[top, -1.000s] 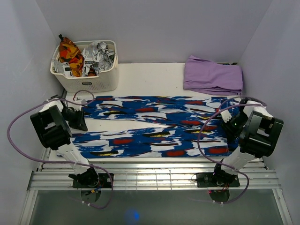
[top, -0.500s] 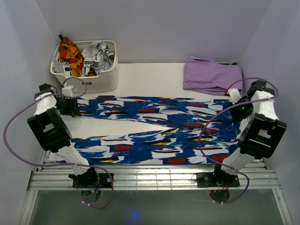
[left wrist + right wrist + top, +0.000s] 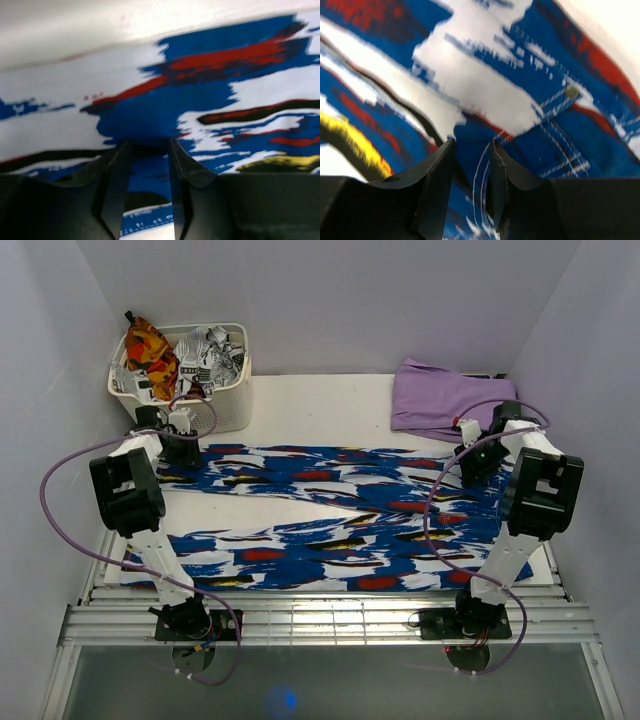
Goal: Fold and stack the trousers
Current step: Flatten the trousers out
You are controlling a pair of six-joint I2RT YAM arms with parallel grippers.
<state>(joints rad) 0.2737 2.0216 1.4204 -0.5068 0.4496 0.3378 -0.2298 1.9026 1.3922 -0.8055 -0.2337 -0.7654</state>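
While both arms are swinging up to the far edge of the trousers (image 3: 330,540), I am judging a near-ward fold to be next.
Left gripper (image 3: 180,448) and right gripper (image 3: 468,465) are sitting on cuff and waistband, jaws partly apart over cloth; I cannot tell if either is pinching. Trousers are lying spread across the table (image 3: 320,405).

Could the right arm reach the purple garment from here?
Probably yes: the right gripper is at the trousers' far right corner, close beside the purple garment, with nothing between them.
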